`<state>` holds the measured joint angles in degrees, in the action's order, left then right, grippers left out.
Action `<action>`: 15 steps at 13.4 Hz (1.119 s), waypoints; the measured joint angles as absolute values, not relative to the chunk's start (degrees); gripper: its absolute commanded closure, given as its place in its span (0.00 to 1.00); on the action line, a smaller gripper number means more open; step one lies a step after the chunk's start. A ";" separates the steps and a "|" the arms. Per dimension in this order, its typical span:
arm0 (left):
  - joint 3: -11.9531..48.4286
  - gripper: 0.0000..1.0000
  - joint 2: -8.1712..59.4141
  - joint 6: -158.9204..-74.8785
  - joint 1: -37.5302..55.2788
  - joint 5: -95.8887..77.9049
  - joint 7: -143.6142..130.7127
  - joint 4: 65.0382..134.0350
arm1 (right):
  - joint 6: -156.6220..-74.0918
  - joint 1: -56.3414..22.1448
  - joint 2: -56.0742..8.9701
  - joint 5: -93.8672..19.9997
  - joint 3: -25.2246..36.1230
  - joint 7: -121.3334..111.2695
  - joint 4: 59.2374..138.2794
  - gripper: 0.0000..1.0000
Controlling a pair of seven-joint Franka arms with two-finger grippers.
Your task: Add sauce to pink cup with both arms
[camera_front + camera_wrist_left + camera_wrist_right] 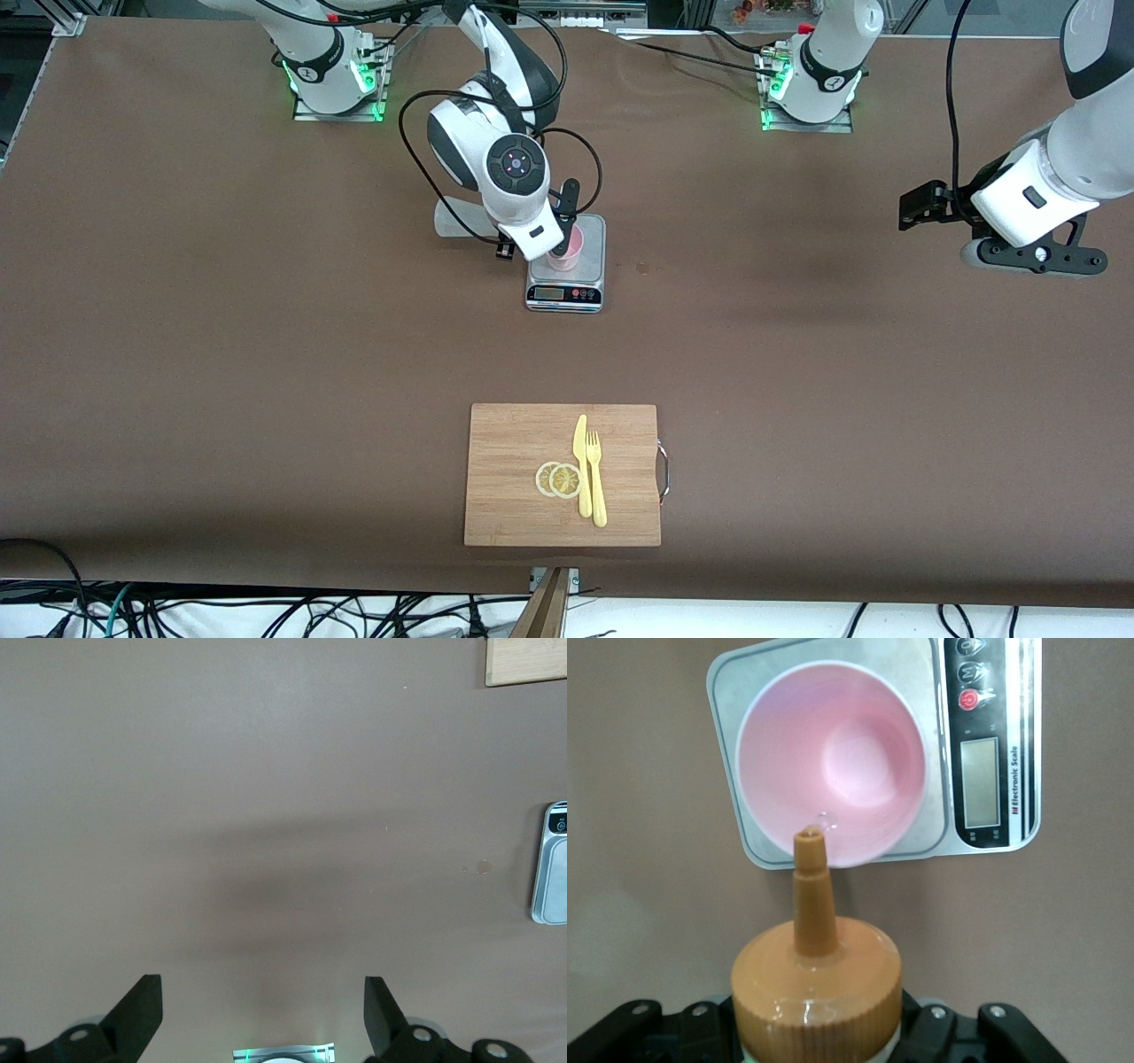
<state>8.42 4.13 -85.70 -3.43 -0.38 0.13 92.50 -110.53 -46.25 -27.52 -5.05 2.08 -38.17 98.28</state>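
Lying nearest the front camera, a wooden cutting board (563, 474) holds two lemon slices (558, 479), a yellow plastic knife (581, 465) and a yellow plastic fork (596, 478). Farther up the brown bench (266, 354) sits a small kitchen scale (567, 282), and the pink cup (564, 250) stands upright on its platform. The cup looks empty. The right end effector (819, 1028) hangs over the scale, pinching the sauce bottle (815, 979) tight. The bottle is tipped, so its orange nozzle (811, 890) points down at the cup, with the tip over the cup's near rim. A squeeze should send sauce straight in. The left end effector (261, 1014) waits over bare bench toward the left arm's end, fingers spread wide, holding nothing.
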 measured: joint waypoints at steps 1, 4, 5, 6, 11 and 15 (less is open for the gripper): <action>8.42 0.00 4.13 -85.70 -3.43 -0.38 0.13 92.49 | -110.51 -46.28 -27.54 -4.88 2.08 -37.96 98.28 0.95; 8.42 0.00 4.13 -85.70 -3.43 -0.38 0.13 92.49 | -110.44 -46.43 -27.58 -4.54 2.08 -37.78 98.28 0.95; 8.42 0.00 4.13 -85.70 -3.43 -0.38 0.13 92.49 | -110.43 -46.46 -27.58 -4.52 2.09 -37.76 98.28 0.95; 8.42 0.00 4.13 -85.70 -3.43 -0.38 0.13 92.49 | -110.43 -46.48 -27.58 -4.51 2.10 -37.72 98.28 0.95; 8.48 0.00 4.13 -85.70 -3.43 -0.38 0.13 92.49 | -110.41 -47.05 -27.81 -3.83 2.12 -36.58 98.28 0.92; 8.48 0.00 4.13 -85.70 -3.43 -0.38 0.13 92.49 | -110.44 -47.23 -27.91 -3.82 2.21 -35.97 98.10 0.81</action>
<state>8.48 4.13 -85.70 -3.43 -0.38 0.13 92.49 -110.44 -47.23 -27.91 -3.82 2.21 -35.97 98.10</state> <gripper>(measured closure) 0.000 0.568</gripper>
